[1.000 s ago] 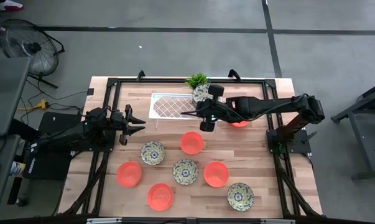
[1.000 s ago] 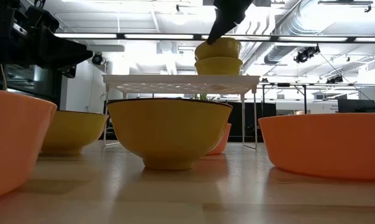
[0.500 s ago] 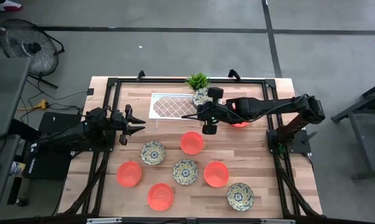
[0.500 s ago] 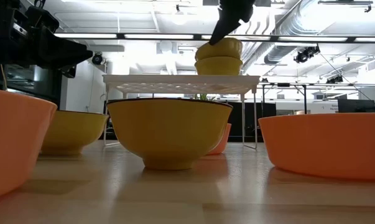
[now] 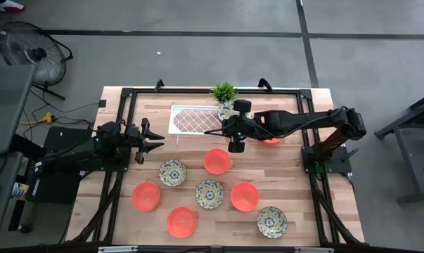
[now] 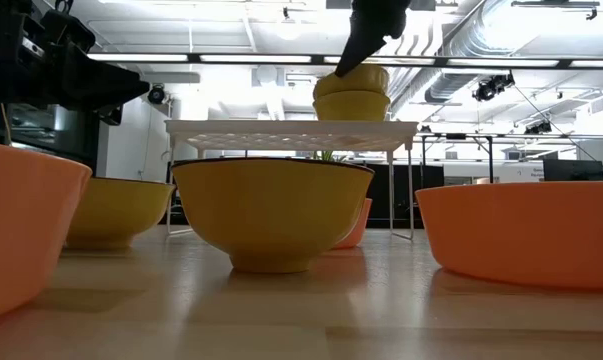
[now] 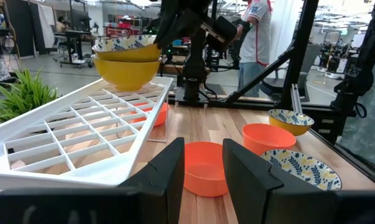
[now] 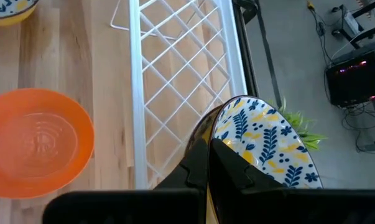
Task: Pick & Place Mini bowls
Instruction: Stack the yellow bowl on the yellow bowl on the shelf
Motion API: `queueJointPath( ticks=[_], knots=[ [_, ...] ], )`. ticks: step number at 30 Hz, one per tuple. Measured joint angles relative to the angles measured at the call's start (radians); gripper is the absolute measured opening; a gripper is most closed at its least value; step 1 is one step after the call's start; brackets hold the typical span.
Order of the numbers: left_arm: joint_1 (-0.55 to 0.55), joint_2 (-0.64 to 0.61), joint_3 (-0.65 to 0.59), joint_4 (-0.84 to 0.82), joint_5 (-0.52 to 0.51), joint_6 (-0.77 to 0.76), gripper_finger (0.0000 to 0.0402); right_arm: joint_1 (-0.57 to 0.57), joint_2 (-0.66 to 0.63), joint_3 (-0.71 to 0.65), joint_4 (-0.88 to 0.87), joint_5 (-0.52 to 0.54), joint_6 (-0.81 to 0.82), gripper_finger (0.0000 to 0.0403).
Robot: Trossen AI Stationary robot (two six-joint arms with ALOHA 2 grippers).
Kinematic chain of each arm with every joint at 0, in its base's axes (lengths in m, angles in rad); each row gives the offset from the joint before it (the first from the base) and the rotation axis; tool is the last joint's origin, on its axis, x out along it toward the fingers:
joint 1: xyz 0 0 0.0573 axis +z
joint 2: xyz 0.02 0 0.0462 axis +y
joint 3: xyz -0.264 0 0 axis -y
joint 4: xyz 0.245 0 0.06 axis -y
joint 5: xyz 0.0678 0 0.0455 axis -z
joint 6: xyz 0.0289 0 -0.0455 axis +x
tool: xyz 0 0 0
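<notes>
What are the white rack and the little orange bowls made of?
The white rack looks like painted or coated wire: thin bars form an open lattice, with wood showing through. The orange bowls seem to be plastic or glazed ceramic: smooth, evenly coloured, faintly shiny. Which of the two is unclear.

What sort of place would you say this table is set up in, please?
Most likely a robotics lab or workshop: the wooden table stands on a bare concrete floor, exposed ducts and strip lights run overhead, and more workbenches and a standing person show in the room behind.
</notes>
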Motion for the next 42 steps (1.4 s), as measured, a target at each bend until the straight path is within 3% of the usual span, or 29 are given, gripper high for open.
queueJointPath(
  ticks=[25, 35, 42],
  knots=[
    [0.000, 0.000, 0.000, 0.000, 0.001, 0.000, 0.0106, -0.009, 0.007, 0.000, -0.034, -0.033, 0.011, 0.0003],
    [0.000, 0.000, 0.000, 0.000, 0.002, 0.000, 0.0106, -0.009, 0.007, 0.000, -0.057, -0.035, 0.011, 0.0040],
    [0.000, 0.000, 0.000, 0.000, 0.005, 0.000, 0.0106, -0.009, -0.001, 0.000, -0.065, -0.035, 0.015, 0.0097]
  ],
)
